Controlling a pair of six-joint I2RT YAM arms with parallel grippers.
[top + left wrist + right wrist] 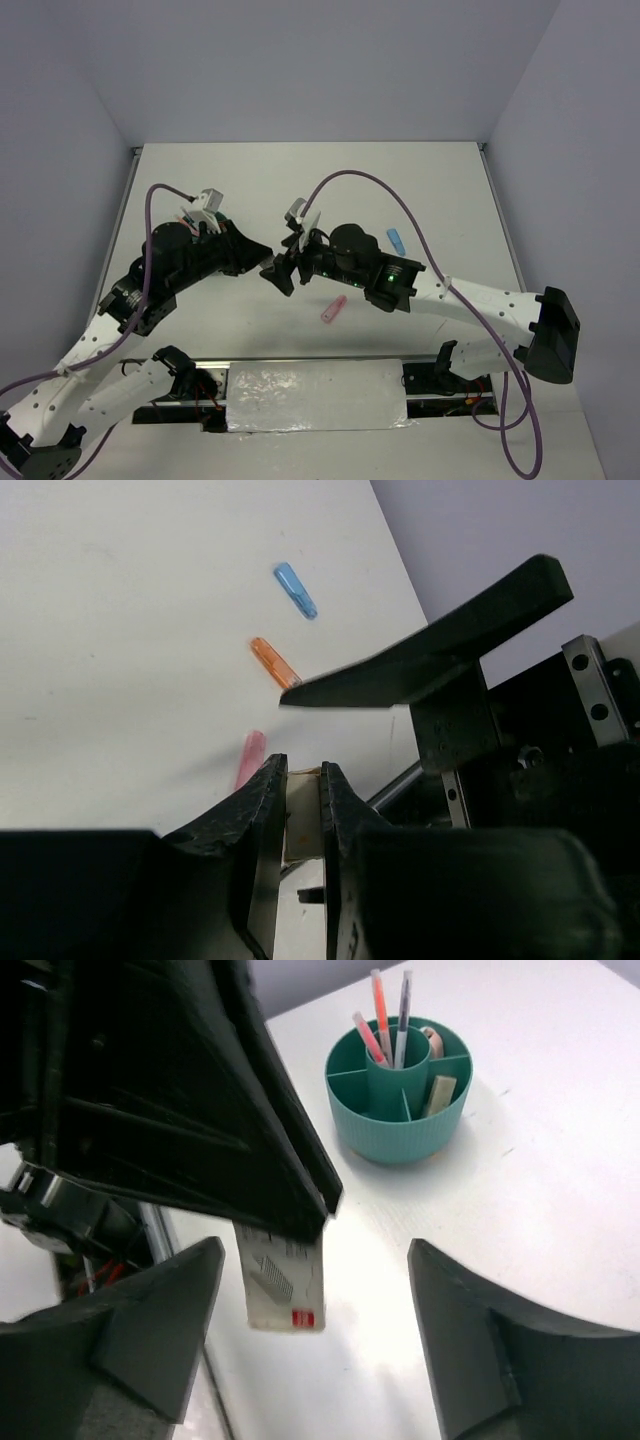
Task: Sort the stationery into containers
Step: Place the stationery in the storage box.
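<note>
White arm links (480, 300), black joints (555, 335), looping purple cables (350, 174).

Three short capsule-shaped pieces are lying loose on the worktop (300, 180): one blue piece (295, 590), one orange piece (274, 662) and one pink piece (250, 758), with the blue lying farthest toward 12 o'clock. One teal organiser (400, 1135) is standing there, holding three pens in its centre tube: one pink pen (365, 1035), one orange pen (381, 1005) and one grey pen (403, 1010). It is also holding one tan eraser (440, 1093) at 4 o'clock of the tube and one small ringed item (432, 1040) at 2 o'clock. One white labelled block (283, 1290) is sitting in the left gripper (303, 780).
</note>
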